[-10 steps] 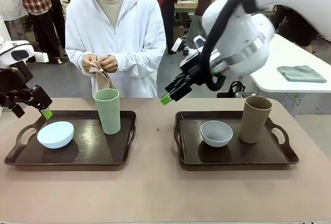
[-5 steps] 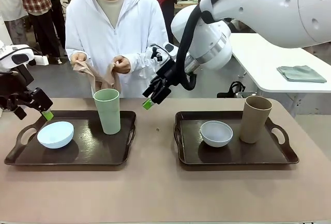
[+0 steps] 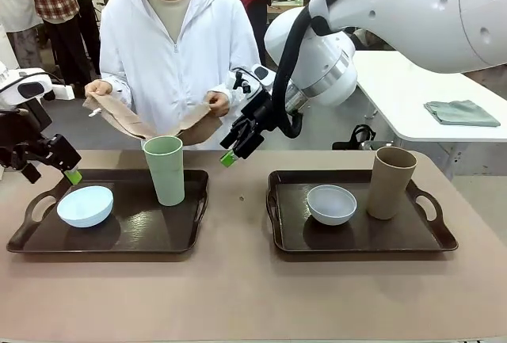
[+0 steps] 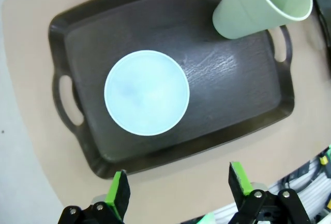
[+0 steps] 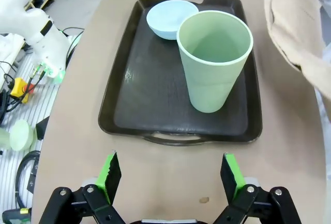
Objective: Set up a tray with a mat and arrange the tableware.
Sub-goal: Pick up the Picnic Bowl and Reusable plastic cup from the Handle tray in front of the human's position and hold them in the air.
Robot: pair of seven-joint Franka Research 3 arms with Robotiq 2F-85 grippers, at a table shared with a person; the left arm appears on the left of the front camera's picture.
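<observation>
Right gripper (image 3: 236, 149), jaws wide and empty, hovers near the tall pale green cup (image 3: 165, 170) on the left dark tray (image 3: 119, 242); left gripper (image 3: 63, 165), also wide, hangs over a pale blue bowl (image 3: 85, 205). Likely best: straddle the cup squarely below its rim.

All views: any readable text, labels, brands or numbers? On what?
No readable text in any view.
Plain, no print: pale green cup, pale blue bowl, white-grey bowl, tan-brown cup.
No label: left tray, right tray.
Too small to read, if marked at all: yellow box beside the table, in the right wrist view.
</observation>
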